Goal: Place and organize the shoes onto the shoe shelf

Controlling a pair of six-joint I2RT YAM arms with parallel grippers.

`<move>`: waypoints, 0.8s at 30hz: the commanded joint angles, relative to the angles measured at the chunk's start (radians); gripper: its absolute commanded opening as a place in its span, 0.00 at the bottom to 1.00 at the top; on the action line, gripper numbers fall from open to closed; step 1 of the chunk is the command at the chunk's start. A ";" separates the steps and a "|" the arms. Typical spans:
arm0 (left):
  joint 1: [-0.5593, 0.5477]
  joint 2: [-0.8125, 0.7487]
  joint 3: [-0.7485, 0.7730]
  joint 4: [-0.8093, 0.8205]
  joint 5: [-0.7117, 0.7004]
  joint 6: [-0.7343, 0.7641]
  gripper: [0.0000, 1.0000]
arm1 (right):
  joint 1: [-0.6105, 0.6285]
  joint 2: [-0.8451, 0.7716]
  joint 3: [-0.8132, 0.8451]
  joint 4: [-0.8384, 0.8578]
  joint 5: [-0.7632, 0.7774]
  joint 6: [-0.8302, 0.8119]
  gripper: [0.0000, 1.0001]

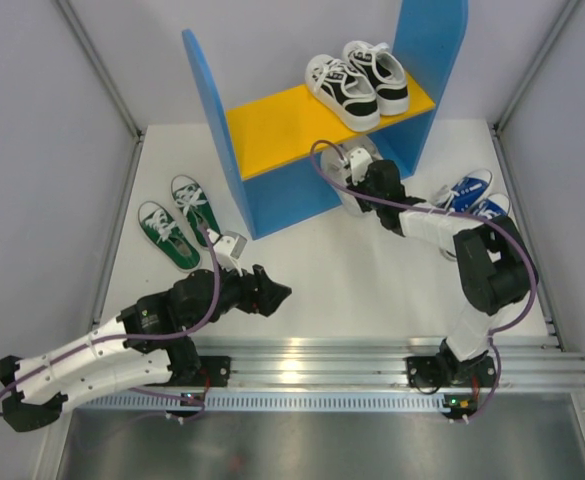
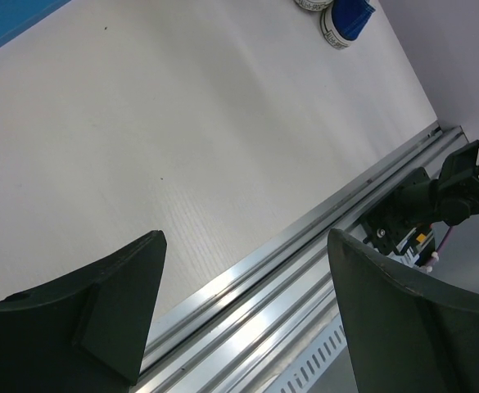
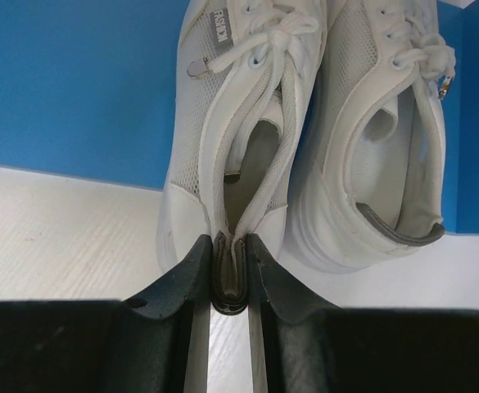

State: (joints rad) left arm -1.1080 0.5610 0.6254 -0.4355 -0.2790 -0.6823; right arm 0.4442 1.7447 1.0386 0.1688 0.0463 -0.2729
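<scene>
R hand (image 3: 229,262) pinched nearly shut on heel of white shoe (image 3: 192,164). Its mate (image 3: 370,147) touching it, just right of my hand. Blue shelf panel (image 3: 75,82) straight ahead beyond both. L hand (image 2: 246,246) wide open, holding nothing, over surface (image 2: 182,123).

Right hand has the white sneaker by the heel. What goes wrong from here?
1. The right hand pinches only the heel edge of the white sneaker, so the shoe may swing or slip when lifted.
2. Its mate lies close alongside and could get dragged.
3. The black-and-white pair fills the right half of the orange board, which limits placement room.
</scene>
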 commanded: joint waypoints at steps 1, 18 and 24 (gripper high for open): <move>-0.003 0.011 0.025 0.009 -0.012 -0.003 0.85 | -0.033 0.004 0.044 0.169 0.009 -0.046 0.00; -0.003 0.023 0.043 0.009 0.004 -0.010 0.85 | -0.094 0.082 0.141 0.124 -0.112 -0.172 0.02; -0.003 0.022 0.045 0.009 0.011 -0.017 0.85 | -0.094 0.090 0.149 0.100 -0.077 -0.176 0.18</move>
State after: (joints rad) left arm -1.1080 0.5808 0.6266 -0.4355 -0.2775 -0.6868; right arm 0.3702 1.8378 1.1278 0.1757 -0.0761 -0.4191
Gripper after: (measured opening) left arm 0.852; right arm 0.187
